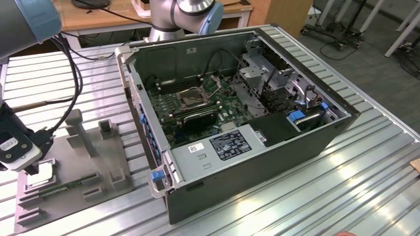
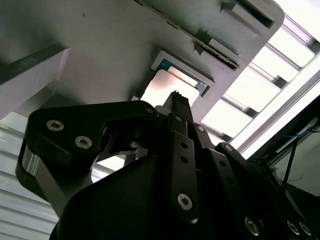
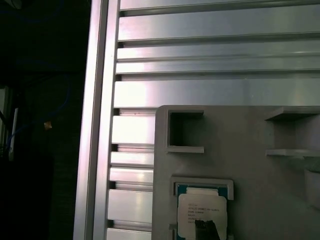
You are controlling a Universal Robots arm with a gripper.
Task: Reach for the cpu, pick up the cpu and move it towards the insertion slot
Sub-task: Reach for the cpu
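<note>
Hanging over the one cpu [image 3: 202, 214] in its grey tray [image 1: 98, 162], the single gripper [image 1: 30, 168] has its fingers [image 2: 176, 100] shut.

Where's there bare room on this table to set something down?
Free: the slatted table at the exterior view's right of the computer case. Crowded: the grey fixture, where the tool hangs over the cpu, and the strip beyond it, crossed by cables.

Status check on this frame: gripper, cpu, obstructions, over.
gripper just above the cpu; cpu lying in the grey fixture, not lifted; insertion slot off in the open case; nothing in the way.
</note>
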